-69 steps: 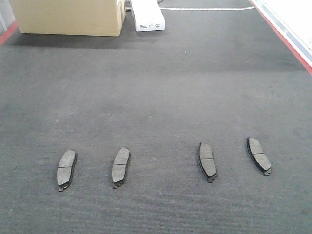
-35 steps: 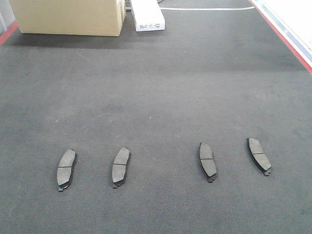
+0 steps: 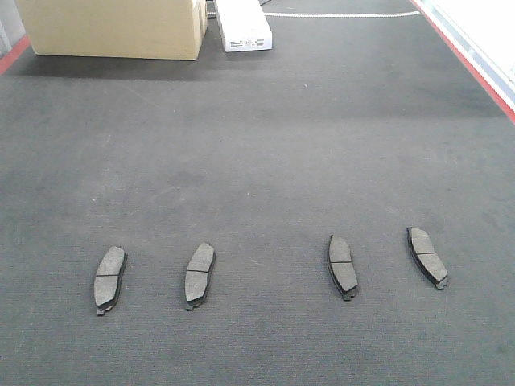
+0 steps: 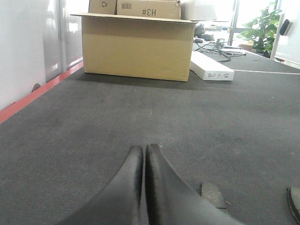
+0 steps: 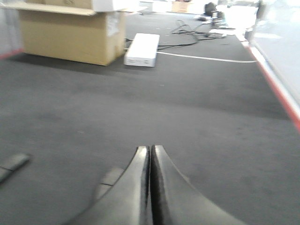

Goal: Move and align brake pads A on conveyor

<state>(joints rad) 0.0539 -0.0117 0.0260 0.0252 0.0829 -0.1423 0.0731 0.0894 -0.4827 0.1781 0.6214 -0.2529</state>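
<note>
Four brake pads A lie in a row on the conveyor. Left tool and right tool pressed together, empty. Pads likely stiff, dense, thin; pinch across the narrow width at the groove.

— What's at the far end?
— A large cardboard box, a flat white box beside it, cables behind.
— And the room?
— Pale wall left, a leafy plant by bright windows.
</note>
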